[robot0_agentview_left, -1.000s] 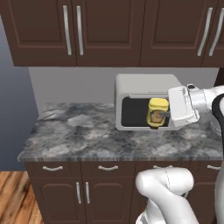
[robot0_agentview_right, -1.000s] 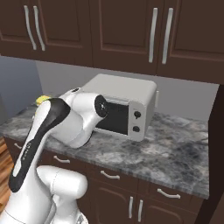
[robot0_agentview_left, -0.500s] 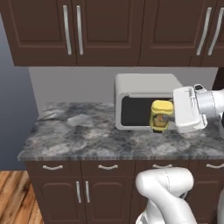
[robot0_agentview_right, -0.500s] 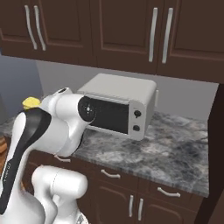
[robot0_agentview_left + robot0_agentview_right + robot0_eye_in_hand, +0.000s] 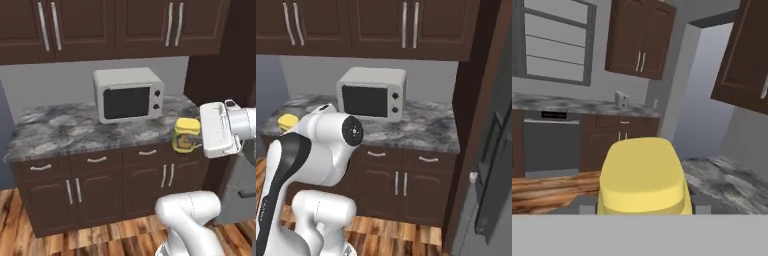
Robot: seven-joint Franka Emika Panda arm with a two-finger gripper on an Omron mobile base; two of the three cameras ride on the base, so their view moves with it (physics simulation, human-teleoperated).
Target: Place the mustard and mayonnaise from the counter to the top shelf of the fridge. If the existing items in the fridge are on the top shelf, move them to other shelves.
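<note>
Beside the counter edge, clear of its stone, the gripper is clamped sideways on the mustard, carrying 1 bottle in mid-air, so a jolt while driving toward the fridge could slip it loose.

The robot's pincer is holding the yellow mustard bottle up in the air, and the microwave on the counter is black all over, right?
Not quite. The microwave is pale grey with a dark door, as the left base view shows. The pincer does hold the mustard in the air, past the counter.
</note>
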